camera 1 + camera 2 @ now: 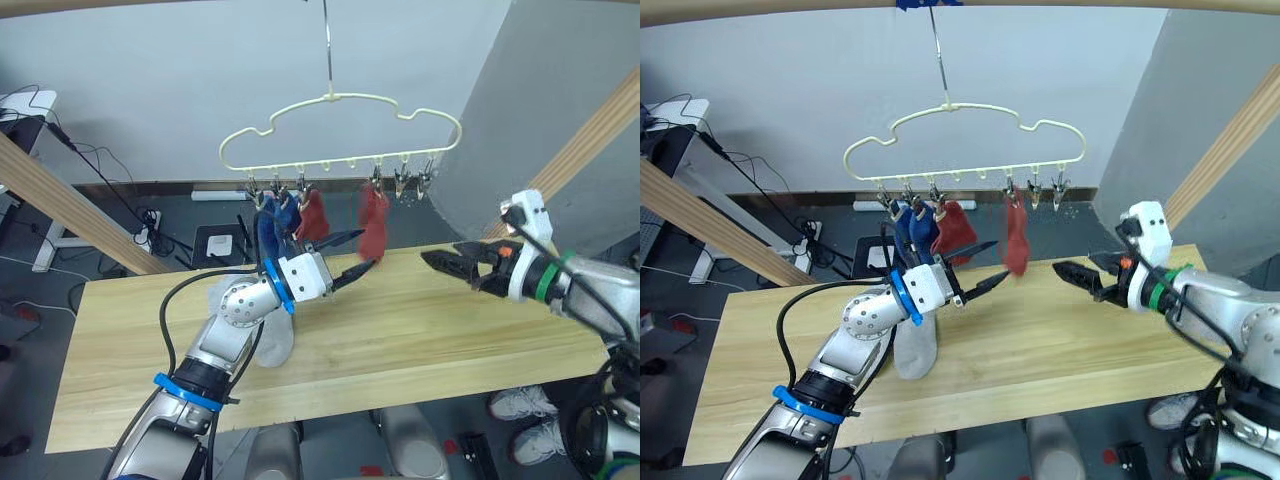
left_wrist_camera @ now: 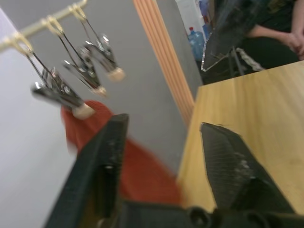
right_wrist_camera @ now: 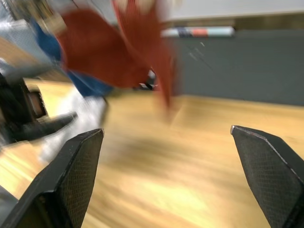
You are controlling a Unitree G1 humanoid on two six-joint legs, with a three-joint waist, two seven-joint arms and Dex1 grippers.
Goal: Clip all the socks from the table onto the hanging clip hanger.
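Note:
The pale yellow clip hanger hangs by its metal hook over the table's far edge. Two blue socks and a rust red sock are clipped at its left. A second red sock hangs nearer the middle, and the rightmost clips are bare. Light grey sock fabric lies on the table under my left forearm. My left gripper is open with nothing in it, its tips just left of the second red sock. To the right of that sock, my right gripper is open, pointing toward it.
Slanted wooden poles cross at left and right. A grey wall panel stands behind the right arm. A person sits beyond the table's end, shoes showing below its front right. Cables and a power strip lie on the floor behind.

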